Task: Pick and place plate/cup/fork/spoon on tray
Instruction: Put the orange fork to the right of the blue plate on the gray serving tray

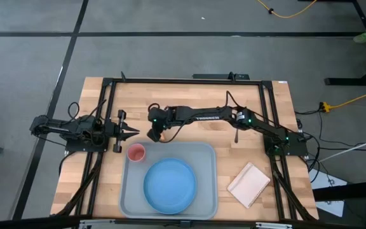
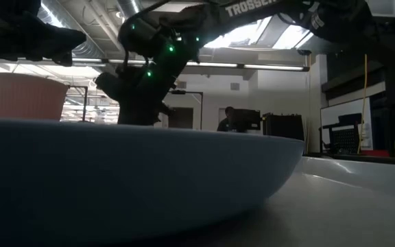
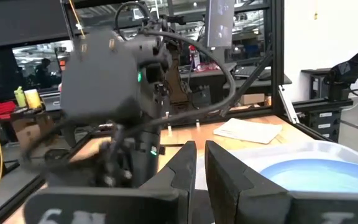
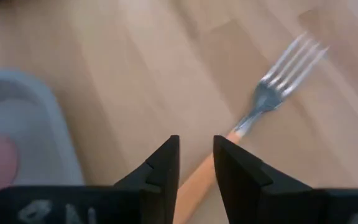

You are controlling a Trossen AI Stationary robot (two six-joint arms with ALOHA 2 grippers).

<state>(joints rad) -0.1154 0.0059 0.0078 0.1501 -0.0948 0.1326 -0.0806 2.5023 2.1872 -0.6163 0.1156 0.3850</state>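
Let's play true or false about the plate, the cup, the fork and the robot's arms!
1. The plate lies in the tray. True.
2. The cup stands on the bare wood. False: it stands in the tray's corner.
3. The fork is already in the tray. False: it lies on the table under the right gripper.
4. The right gripper's fingers have a gap between them. True.
5. The left gripper holds the cup. False: it holds nothing.

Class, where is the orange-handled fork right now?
In the right wrist view, the orange-handled silver fork lies on the wooden table, just beyond the right gripper, outside the grey-blue tray.
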